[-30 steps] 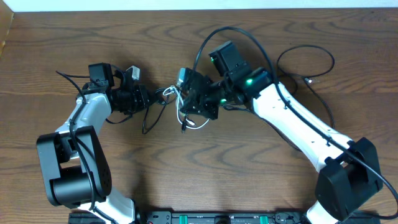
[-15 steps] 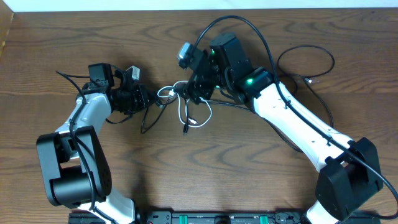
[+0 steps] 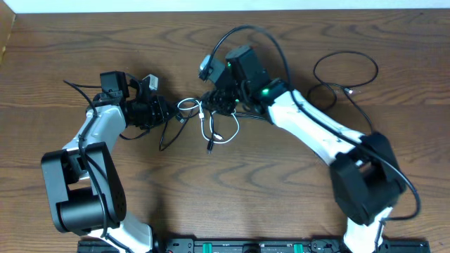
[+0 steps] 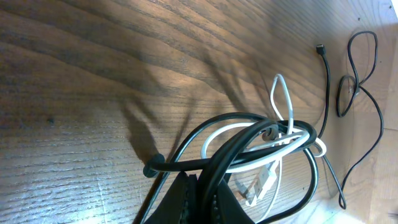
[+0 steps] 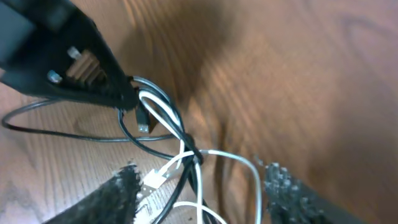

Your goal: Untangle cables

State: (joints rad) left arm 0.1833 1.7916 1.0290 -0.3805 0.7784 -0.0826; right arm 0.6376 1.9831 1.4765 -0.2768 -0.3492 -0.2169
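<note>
The cables (image 3: 205, 121) lie knotted in the middle of the bench (image 3: 281, 204), with a white cable (image 5: 165, 118) wound through black ones. The left gripper (image 3: 171, 115) is closed on the cables at the left side of the knot; its arm is bent at the elbow, with the forearm pointing right. The right gripper (image 5: 199, 183) hangs over the knot with its fingers (image 5: 121, 190) wide apart, its arm stretched diagonally from the near right. A black cable (image 3: 315, 70) runs from the knot out to a loop on the right.
</note>
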